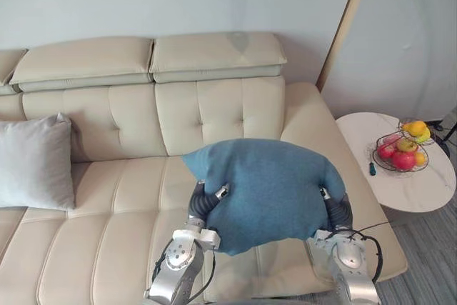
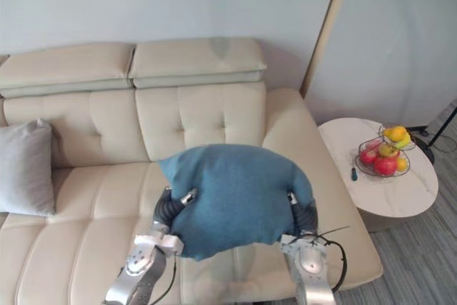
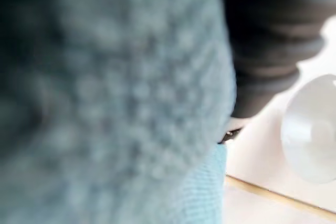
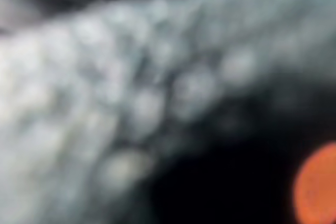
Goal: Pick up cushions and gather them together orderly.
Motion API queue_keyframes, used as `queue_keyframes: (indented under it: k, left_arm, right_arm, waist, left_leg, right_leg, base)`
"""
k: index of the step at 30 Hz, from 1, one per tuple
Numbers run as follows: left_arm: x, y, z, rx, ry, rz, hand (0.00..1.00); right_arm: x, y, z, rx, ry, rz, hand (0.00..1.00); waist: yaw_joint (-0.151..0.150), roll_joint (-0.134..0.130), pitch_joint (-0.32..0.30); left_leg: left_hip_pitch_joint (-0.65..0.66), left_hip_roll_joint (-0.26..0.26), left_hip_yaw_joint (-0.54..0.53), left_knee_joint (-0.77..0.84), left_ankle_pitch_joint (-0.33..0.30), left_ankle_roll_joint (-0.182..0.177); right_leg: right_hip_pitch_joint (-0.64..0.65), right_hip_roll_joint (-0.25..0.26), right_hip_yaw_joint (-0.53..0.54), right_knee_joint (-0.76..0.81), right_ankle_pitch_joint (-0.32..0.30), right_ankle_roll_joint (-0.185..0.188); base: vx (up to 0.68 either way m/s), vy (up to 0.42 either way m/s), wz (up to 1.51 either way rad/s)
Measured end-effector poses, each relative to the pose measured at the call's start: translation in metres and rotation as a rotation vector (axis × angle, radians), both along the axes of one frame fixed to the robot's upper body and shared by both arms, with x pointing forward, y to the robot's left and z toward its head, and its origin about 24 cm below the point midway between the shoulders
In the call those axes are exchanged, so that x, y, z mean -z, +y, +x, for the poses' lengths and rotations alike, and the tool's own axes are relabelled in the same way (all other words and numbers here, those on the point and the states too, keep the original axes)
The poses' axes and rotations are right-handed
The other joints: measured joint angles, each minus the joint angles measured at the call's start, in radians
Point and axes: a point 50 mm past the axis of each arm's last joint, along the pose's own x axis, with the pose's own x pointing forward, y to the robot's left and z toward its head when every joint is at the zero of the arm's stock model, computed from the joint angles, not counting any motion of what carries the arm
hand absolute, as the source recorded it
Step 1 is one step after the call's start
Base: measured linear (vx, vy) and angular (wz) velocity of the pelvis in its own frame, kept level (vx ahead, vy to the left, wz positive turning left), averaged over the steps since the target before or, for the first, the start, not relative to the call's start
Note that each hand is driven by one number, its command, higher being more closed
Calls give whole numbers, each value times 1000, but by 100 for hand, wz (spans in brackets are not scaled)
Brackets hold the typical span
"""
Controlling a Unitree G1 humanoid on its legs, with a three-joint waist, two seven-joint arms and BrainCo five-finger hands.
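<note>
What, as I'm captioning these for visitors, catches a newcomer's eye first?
A blue knitted cushion dominates the centre, raised over the cream leather sofa between the left hand and right hand. A grey fabric cushion leans at the sofa's left end; a wire basket of bright fruit sits on the round white side table to the right.

Blue cushion (image 1: pixel 268 191) knitted cloth; sofa (image 1: pixel 214 112) seemingly smooth leather.

One blue cushion (image 1: pixel 268 191), plump and textured, is raised above the sofa (image 1: pixel 128 198) seat, right of centre. One grey cushion (image 1: pixel 36 162) leans upright against the backrest, left.
</note>
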Motion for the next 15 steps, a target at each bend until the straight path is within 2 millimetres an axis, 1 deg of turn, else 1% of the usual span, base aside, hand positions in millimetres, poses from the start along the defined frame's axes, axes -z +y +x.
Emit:
queue_keyframes:
  k: [3,4,5,6,7,9,10,11,12,13,14,15]
  left_arm:
    - [-7,4,9,-37,-30,21,100]
    - [-12,5,15,-51,-54,30,100]
    - [-20,6,23,-72,-89,43,100]
    - [-30,7,33,-93,-134,53,100]
    - [-38,7,39,-102,-165,57,100]
    - [-69,6,62,-138,-283,58,100]
    - [-79,5,70,-145,-320,63,100]
    - [-104,5,89,-167,-404,76,100]
    - [-118,5,98,-187,-447,79,100]
    - [-138,6,110,-217,-505,83,100]
    - [-164,7,126,-252,-574,107,100]
    - [-189,9,139,-286,-634,128,100]
  right_arm:
    - [-7,5,18,-19,-30,-24,100]
    - [-13,8,25,-21,-55,-40,100]
    - [-23,12,35,-25,-93,-59,100]
    - [-35,16,47,-21,-143,-62,100]
    - [-43,18,54,-18,-176,-64,100]
    - [-79,22,79,-2,-309,-107,100]
    - [-92,23,86,4,-350,-118,100]
    - [-124,25,102,18,-452,-142,100]
    - [-141,26,109,29,-507,-156,100]
    - [-165,27,117,46,-584,-174,100]
    - [-197,30,129,69,-672,-197,100]
    - [-228,32,140,89,-741,-211,100]
  waist:
    - [2,-1,7]
    - [5,0,17]
    - [6,1,23]
    - [10,1,45]
    - [13,2,58]
    - [24,2,82]
    - [28,2,93]
    - [33,4,109]
    - [35,5,109]
    - [39,6,111]
    - [40,11,115]
    - [35,14,140]
  left_leg:
    - [-57,-1,-6,-12,22,2]
    - [-77,-2,-10,-13,29,5]
    - [-105,-2,-15,-15,39,6]
    - [-121,-2,-18,-18,48,7]
    - [-131,-1,-19,-23,55,8]
    - [-196,3,-27,-30,80,8]
    - [-209,5,-27,-34,87,10]
    - [-241,6,-30,-45,107,9]
    - [-266,7,-31,-48,116,11]
    - [-297,8,-31,-54,128,11]
    - [-324,8,-31,-77,152,13]
    - [-337,7,-33,-79,163,13]
  right_leg:
    - [-53,1,-7,-12,21,-3]
    - [-70,2,-10,-14,27,-3]
    - [-95,2,-16,-16,35,-3]
    - [-112,2,-18,-15,42,-4]
    - [-123,4,-18,-14,47,-6]
    - [-188,7,-24,-13,65,-8]
    - [-201,9,-24,-13,71,-9]
    - [-240,11,-26,-12,82,-11]
    - [-265,12,-27,-11,89,-13]
    - [-300,14,-27,-12,99,-14]
    - [-336,15,-27,-14,111,-15]
    - [-348,14,-29,-19,121,-14]
  base:
    - [-34,-11,6]
    - [-72,-6,11]
    - [-79,-3,12]
    - [-113,0,8]
    - [-129,1,8]
    - [-120,-1,6]
    - [-116,-4,1]
    - [-133,-6,1]
    - [-148,-5,0]
    - [-127,-3,-3]
    - [-119,8,-1]
    - [-72,16,-1]
